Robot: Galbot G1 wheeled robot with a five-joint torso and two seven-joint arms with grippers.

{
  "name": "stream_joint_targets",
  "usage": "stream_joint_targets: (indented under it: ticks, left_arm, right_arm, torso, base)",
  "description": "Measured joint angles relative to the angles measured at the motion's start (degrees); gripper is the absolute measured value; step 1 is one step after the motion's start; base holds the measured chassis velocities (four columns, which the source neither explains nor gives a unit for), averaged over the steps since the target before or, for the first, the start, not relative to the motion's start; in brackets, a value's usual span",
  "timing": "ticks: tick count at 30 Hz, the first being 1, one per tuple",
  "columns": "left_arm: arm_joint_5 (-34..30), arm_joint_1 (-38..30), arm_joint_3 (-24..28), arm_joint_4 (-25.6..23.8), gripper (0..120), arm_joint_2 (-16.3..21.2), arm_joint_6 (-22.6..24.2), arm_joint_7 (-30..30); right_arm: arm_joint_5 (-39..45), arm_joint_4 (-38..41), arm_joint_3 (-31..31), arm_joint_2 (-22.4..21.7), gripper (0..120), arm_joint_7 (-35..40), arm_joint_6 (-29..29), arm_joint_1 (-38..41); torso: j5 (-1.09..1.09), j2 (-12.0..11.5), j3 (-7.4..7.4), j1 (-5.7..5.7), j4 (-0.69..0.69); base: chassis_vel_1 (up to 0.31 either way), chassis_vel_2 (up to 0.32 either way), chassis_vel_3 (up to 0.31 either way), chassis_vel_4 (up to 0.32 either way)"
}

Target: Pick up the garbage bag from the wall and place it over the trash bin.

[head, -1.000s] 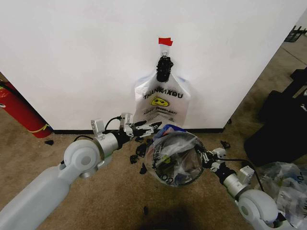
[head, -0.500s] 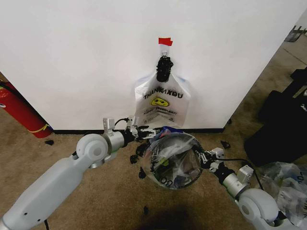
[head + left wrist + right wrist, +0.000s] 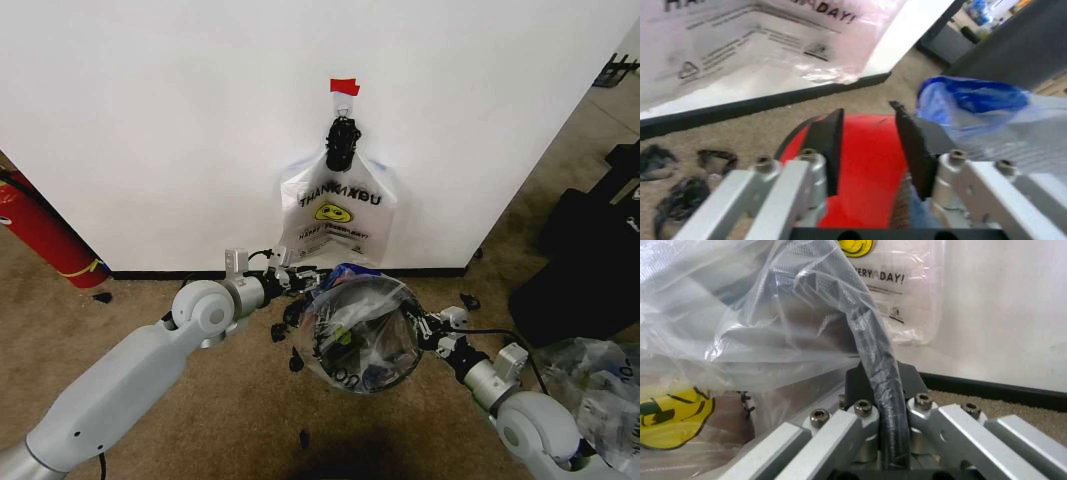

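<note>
Beige carpet point(image 3: 200, 420) below white wall point(image 3: 180, 120), trash bin point(image 3: 362, 335) near its baseboard

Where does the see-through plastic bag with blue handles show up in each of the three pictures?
Head view: the garbage bag sits mid-picture, below the white smiley bag.
Left wrist view: its blue handle bunches beside the trash bin's red side.
Right wrist view: its clear folds hang over the bin's black rim.
Shared landmark: the smiley bag on the wall.
</note>
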Motion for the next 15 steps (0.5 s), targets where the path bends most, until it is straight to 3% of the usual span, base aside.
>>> stream_joint_targets:
  ticks: [5, 8, 15]
  left_arm:
    - [-3.38, 0.18, -1.42, -0.25, 16, -0.02, -0.18, -0.82]
    - [-7.98, 0.78, -3.07, -0.88, 24, 0.3, -0.18, -0.41]
    - [-7.87, 1.72, -3.15, -1.94, 49, 1.04, 0.87, 3.08]
  right_arm:
    - [0.14, 0.0, 0.03, 0.04, 0, 0.28, -0.15, 0.12]
    - [0.12, 0.0, -0.02, 0.14, 0, 0.41, -0.29, 0.23]
    - [0.04, 0.03, -0.25, 0.44, 0, 0.4, -0.41, 0.23]
  torso:
    - [0.0, 0.0, 0.0, 0.0, 0.0]
    - [0.0, 0.0, 0.0, 0.0, 0.0]
    - [0.0, 0.0, 0.0, 0.0, 0.01]
  base:
    - [0.0, 0.0, 0.0, 0.0]
    - [0.0, 0.0, 0.0, 0.0]
    - [0.0, 0.0, 0.0, 0.0]
